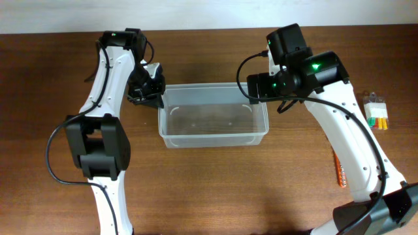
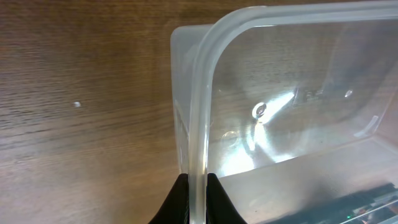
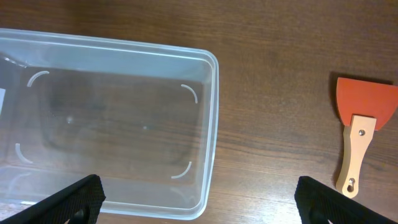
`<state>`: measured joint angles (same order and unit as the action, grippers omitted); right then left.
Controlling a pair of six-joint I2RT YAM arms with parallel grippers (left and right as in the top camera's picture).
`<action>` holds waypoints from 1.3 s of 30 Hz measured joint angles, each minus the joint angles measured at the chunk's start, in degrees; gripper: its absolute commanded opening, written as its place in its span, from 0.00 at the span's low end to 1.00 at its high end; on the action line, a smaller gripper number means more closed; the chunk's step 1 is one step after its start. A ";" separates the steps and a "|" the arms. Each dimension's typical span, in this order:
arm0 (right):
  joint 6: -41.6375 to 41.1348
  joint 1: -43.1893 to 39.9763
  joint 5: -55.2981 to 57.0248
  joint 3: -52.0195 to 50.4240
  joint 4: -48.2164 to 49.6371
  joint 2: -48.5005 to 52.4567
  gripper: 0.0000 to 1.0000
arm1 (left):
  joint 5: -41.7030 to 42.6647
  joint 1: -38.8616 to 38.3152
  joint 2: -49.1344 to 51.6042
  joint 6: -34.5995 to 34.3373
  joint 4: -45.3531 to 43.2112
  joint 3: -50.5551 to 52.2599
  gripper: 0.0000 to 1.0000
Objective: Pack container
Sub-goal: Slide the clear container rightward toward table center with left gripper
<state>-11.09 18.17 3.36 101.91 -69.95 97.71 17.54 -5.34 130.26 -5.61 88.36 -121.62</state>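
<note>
The clear rectangular container (image 1: 213,139) sits empty at the middle of the wooden table. My left gripper (image 1: 155,94) is at its left end and is shut on the rim; in the left wrist view the two black fingers (image 2: 197,186) pinch the rim of the container (image 2: 202,81) from both sides. My right gripper (image 1: 258,90) hovers over the container's right end. In the right wrist view its fingers (image 3: 199,198) are spread wide and empty, above the container's corner (image 3: 213,112).
An orange scraper with a wooden handle (image 3: 357,134) lies on the table right of the container; in the overhead view it (image 1: 339,172) is partly hidden by my right arm. A small clear pack of coloured pieces (image 1: 376,115) lies at the far right.
</note>
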 measured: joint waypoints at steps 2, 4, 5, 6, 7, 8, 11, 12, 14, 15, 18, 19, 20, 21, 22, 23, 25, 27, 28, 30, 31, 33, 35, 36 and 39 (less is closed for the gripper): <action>0.20 0.00 0.00 0.00 0.20 0.00 0.98 | -0.44 0.00 -0.61 -0.07 0.35 0.00 0.02; 0.37 0.00 0.00 0.00 0.22 0.00 0.98 | -0.90 0.00 -1.29 -0.15 0.59 0.00 0.02; 0.46 0.00 0.00 0.00 0.22 0.00 0.99 | -1.49 0.00 -1.60 -0.26 0.61 0.00 0.02; 0.42 0.00 -0.02 0.00 0.22 0.00 0.99 | -1.60 0.00 -1.62 -0.26 0.61 0.00 0.02; 0.52 0.00 -0.02 0.00 0.22 0.00 0.99 | -2.01 0.00 -1.70 -0.26 0.63 0.00 0.02; 0.57 0.00 0.00 0.00 0.22 0.00 0.99 | -2.43 0.00 -1.70 -0.28 0.68 0.00 0.02; 0.87 0.00 0.00 0.00 0.22 0.00 0.99 | -3.21 0.00 -1.70 -0.28 0.79 0.00 0.02; 1.01 0.00 0.00 0.00 0.22 0.00 0.99 | -3.32 0.00 -1.70 -0.28 0.79 0.00 0.02; 1.22 0.00 0.00 0.00 0.22 0.00 0.99 | -3.50 0.00 -1.70 -0.28 0.79 0.00 0.02; 1.33 0.00 0.00 0.00 0.22 0.00 0.99 | -3.52 0.00 -1.70 -0.28 0.79 0.00 0.02; 2.05 0.00 0.00 0.00 0.28 0.00 0.99 | -3.67 0.00 -1.70 -0.31 1.62 0.00 0.02; 2.25 0.00 0.00 0.00 0.39 0.00 0.99 | -3.69 0.00 -1.70 -0.35 2.08 0.00 0.02; 2.38 0.00 0.00 0.00 0.44 0.00 0.99 | -3.69 0.00 -1.73 -0.48 2.49 0.00 0.02; 2.51 0.00 0.00 0.00 0.46 0.00 0.99 | -3.72 0.00 -1.73 -0.50 2.75 0.00 0.02; 2.54 0.00 0.00 0.00 0.50 0.00 0.99 | -3.72 0.00 -1.73 -0.50 2.82 0.00 0.02; 2.60 0.00 0.00 0.00 0.57 0.00 0.99 | -3.72 0.00 -1.73 -0.50 2.86 0.00 0.02; 2.75 0.00 0.04 0.00 0.61 0.00 0.99 | -3.91 -0.02 -1.73 -0.50 3.13 0.00 0.02; 2.78 0.00 0.26 0.00 0.61 0.00 0.99 | -4.09 -0.15 -1.73 -0.50 3.50 0.00 0.02; 2.75 0.00 0.42 0.00 0.61 0.00 0.99 | -4.11 -0.28 -1.73 -0.50 3.48 0.00 0.02; 2.80 0.00 0.46 0.00 0.61 0.00 0.99 | -4.24 -0.83 -1.73 -0.50 2.62 0.00 0.02; 2.82 0.00 0.50 0.00 0.61 0.00 0.99 | -4.33 -1.27 -1.73 -0.50 1.97 0.00 0.02; 2.84 0.00 0.66 0.00 0.61 0.00 0.98 | -4.35 -2.21 -1.73 -0.50 0.28 0.00 0.05; 2.97 0.00 0.66 0.00 0.61 0.00 0.99 | -4.33 -2.95 -1.73 -0.50 -0.76 0.00 0.07; 2.97 0.00 0.68 0.00 0.61 0.00 0.99 | -4.33 -3.30 -1.73 -0.52 -0.94 0.00 0.07; 3.02 0.00 0.66 0.00 0.61 0.00 0.98 | -4.52 -3.43 -1.73 -0.52 -0.81 0.00 0.06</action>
<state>-8.08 18.17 4.01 101.91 -69.34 97.71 13.02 -8.78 128.53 -6.13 87.55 -121.62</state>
